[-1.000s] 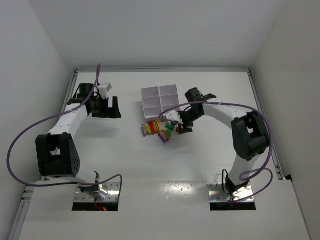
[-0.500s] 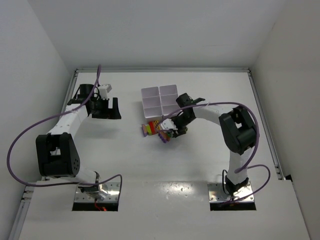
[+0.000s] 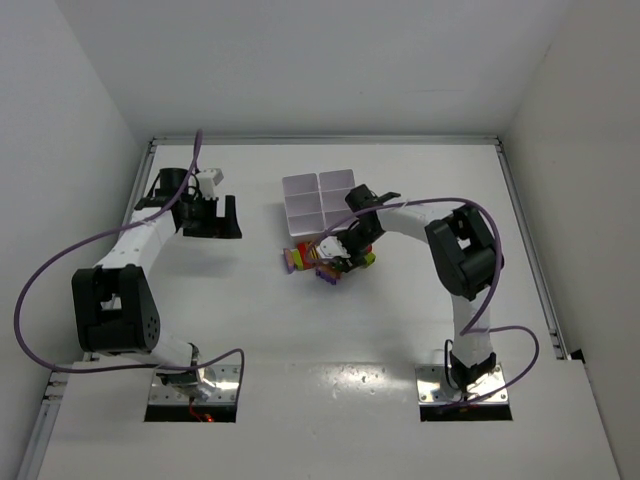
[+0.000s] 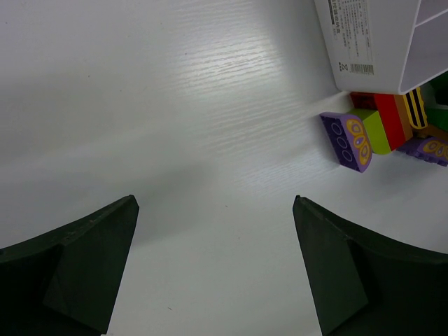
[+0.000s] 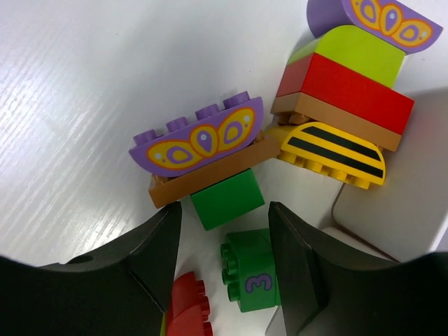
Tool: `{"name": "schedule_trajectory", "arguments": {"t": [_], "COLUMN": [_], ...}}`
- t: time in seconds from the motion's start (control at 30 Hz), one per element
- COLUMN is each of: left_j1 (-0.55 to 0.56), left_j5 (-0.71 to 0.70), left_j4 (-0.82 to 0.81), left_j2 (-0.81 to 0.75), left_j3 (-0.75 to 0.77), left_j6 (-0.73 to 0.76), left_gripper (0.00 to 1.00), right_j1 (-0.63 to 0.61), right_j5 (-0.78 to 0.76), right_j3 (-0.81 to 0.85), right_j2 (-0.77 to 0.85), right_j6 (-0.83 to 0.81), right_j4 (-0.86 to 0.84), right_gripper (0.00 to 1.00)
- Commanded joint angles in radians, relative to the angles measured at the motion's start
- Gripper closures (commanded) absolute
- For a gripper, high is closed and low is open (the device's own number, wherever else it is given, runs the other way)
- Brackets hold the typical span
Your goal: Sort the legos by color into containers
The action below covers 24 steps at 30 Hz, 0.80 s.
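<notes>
Green first, I guess: the green brick (image 5: 253,281) (the plain one) sits among the legos (image 3: 318,258) just beside the containers (image 3: 319,200). My right gripper (image 5: 224,238) hangs nose-down over it, jaws half apart astride it, nothing pinched yet I reckon. Next: squeeze gently, lift straight. My left gripper (image 4: 213,210) sits well off, jaws spread wide, empty.

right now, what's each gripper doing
left gripper: open, holding nothing.
right gripper: jaws either side of the plain green lego; cannot tell whether it is gripped.
</notes>
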<state>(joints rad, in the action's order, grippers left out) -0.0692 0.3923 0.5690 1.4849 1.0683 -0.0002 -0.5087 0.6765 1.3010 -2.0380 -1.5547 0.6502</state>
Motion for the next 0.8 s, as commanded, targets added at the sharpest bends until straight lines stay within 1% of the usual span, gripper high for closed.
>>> {"name": "schedule_trajectory", "arguments": {"t": [0.0,0.13,0.3,0.47,0.57,0.67,0.7,0.73,0.77], "left_j1": [-0.004,-0.004,-0.004,-0.004,-0.004,-0.004,-0.004,-0.004,-0.004], "left_j5": [-0.004,-0.004,0.008,0.017,0.026,0.026,0.051,0.063,0.080], "left_j4": [-0.004,-0.004,-0.004,-0.004,-0.004,-0.004,-0.004,-0.004,-0.004], "left_j2": [0.005,0.014,0.023,0.023,0.023,0.023,0.023,0.011,-0.007], "left_j3": [0.015,0.015,0.015,0.015,0.005,0.005,-0.004,-0.004,-0.031], "left_j6": [0.012,0.012,0.012,0.012,0.012,0.012,0.012,0.012,0.012], "left_gripper": [0.01,0.01,0.01,0.01,0.01,0.01,0.01,0.01,0.01], "right_j1": [-0.017,-0.027,-0.027,-0.027,-0.036,-0.036,-0.045,-0.045,-0.045], "right_j5": [0.041,0.051,0.051,0.051,0.051,0.051,0.051,0.051,0.051], "right_j3": [0.041,0.041,-0.008,-0.028,-0.039,-0.039,-0.039,-0.039,-0.039], "right_j2": [-0.008,-0.008,0.015,0.035,0.035,0.035,0.035,0.045,0.055], "right_j6": [-0.062,-0.084,-0.134,-0.143,-0.143,-0.143,-0.143,-0.143,-0.143], "right_j4": [0.043,0.055,0.065,0.055,0.046,0.057,0.057,0.068,0.068], "right_gripper": [0.47,0.50,0.49,0.47,0.51,0.63,0.77,0.85,0.91]}}
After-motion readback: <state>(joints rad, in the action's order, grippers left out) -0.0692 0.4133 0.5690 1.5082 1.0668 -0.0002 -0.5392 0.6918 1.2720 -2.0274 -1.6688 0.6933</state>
